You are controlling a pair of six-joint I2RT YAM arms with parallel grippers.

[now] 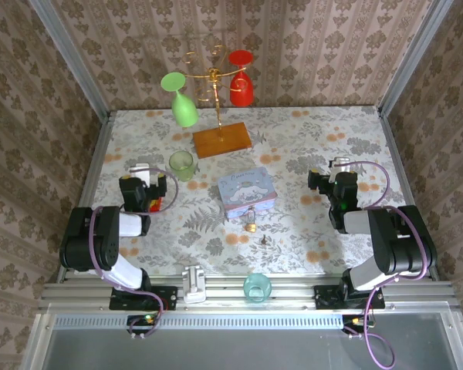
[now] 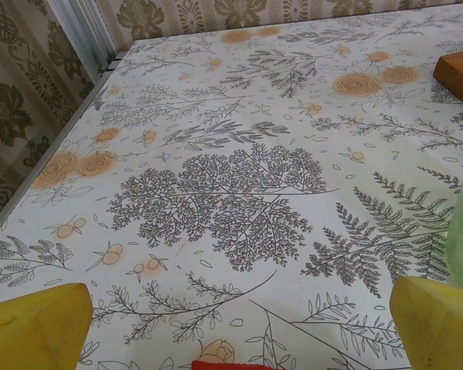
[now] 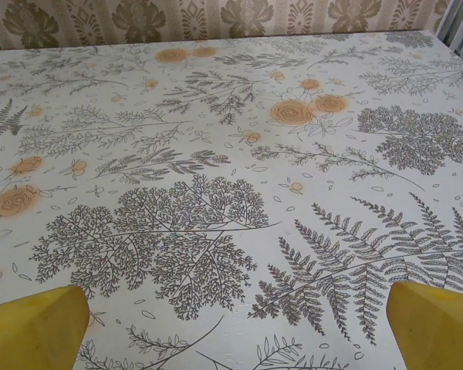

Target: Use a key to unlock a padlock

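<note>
Brass-gold and very small, the padlock [image 1: 250, 223] lies in the lower centre of the top view, just below the pale blue tin [image 1: 248, 191]; whether the two touch I cannot tell. Its body looks squarish, with a thin silvery shackle towards the tin, too small for me to say if it is latched. The key [image 1: 264, 240] is a thin dark speck to the lower right of the padlock, near it but apart, and hard to pick out against the floral cloth [image 1: 316, 139].

My left gripper [image 2: 235, 327] has its yellow fingers spread wide with nothing between them, over a red object on the cloth at the left of the top view. My right gripper [image 3: 231, 327] stands equally wide and empty, at the right of that view. Both are well apart from the padlock and the key.

By my judgement the task is at its opening step, with neither thing taken up. The next move calls for a fine pinch on the key, which lies flat and will be awkward to lift, while my other gripper steadies the padlock.
</note>
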